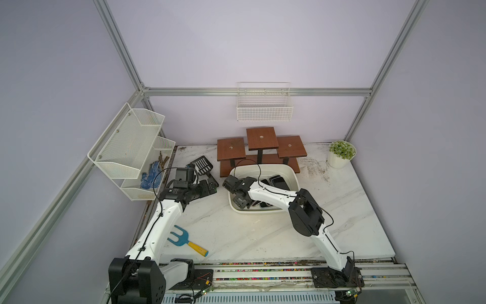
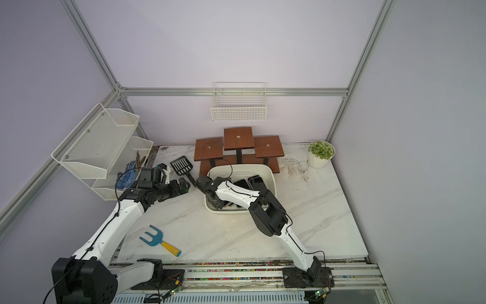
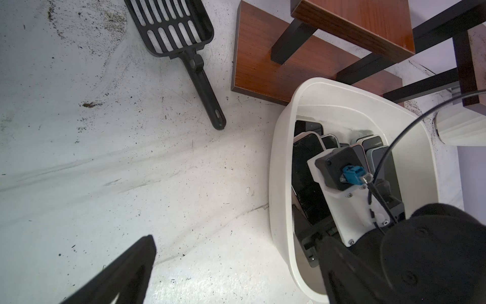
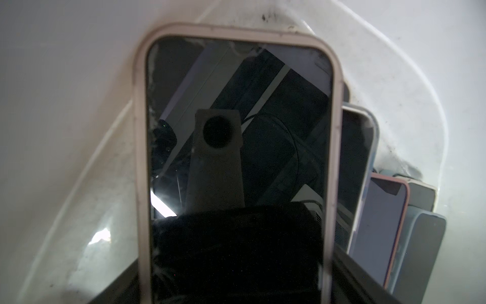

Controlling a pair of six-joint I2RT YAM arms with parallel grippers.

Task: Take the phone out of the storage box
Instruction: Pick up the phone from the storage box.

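Left fingers (image 3: 126, 273): spreading wide, hovering over the white marble table (image 1: 236, 231).
Storage box: shallow white plastic tub (image 1: 268, 168) sitting mid-table.
Phone: beige-cased phone (image 4: 236, 131), dark-screened, lying inside the tub.
Right fingers (image 4: 363, 289): flanking its edges; pinching or not, cannot tell.

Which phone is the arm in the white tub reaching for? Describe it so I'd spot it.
Find the white tub before the brown wooden stands. In its phone pile, look at the right end effector. That phone lies on top in a beige case, its glass cracked along one edge; its neighbours wear blue or pink cases.
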